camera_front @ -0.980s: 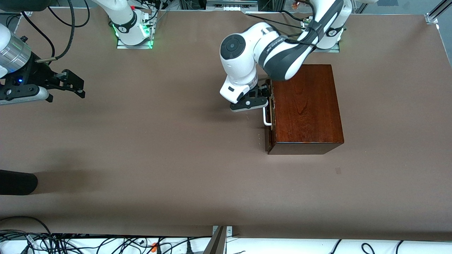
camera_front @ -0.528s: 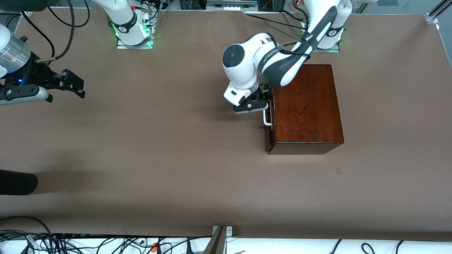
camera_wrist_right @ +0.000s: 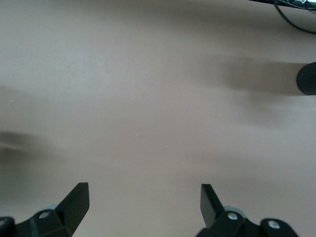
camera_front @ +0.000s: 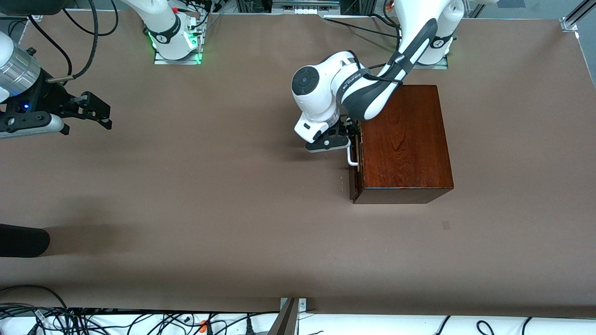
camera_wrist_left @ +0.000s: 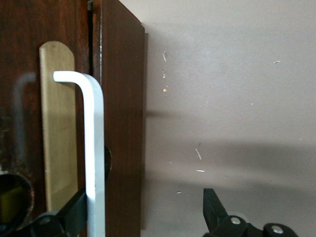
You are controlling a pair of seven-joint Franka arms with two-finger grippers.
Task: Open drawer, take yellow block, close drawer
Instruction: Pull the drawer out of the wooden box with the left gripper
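1. While our left arm reaches down from its base, our left gripper [camera_front: 347,135] sits at the drawer [camera_front: 354,158] front of the box [camera_front: 402,142], at the end of the handle [camera_front: 352,157] farther from the front camera.
2. From the left wrist view we see our fingers spread wide: one finger [camera_wrist_left: 74,212] lies against the handle [camera_wrist_left: 94,148] on the drawer-front side, the other finger [camera_wrist_left: 213,210] stands well apart over bare table [camera_wrist_left: 232,98].
3. Since the handle runs between the two fingers, we straddle it without clamping it.
4. Our drawer [camera_wrist_left: 121,123] stands only a crack out from the box [camera_wrist_left: 19,74]; a thin dark gap shows between them.
5. The task names a yellow block, and we see a bit of it through the round hole in the drawer front in the left wrist view.
6. Off at the right arm's end of the table [camera_front: 209,186], our right gripper [camera_front: 100,114] waits in the air over bare surface.
7. By the right wrist view, its fingers [camera_wrist_right: 74,200] are as wide apart as ours get, holding nothing and touching nothing, with only table [camera_wrist_right: 148,98] below.
8. Near the table edge by the right arm, a dark rounded object [camera_front: 23,240] lies on the cloth, nearer the front camera than the right gripper.
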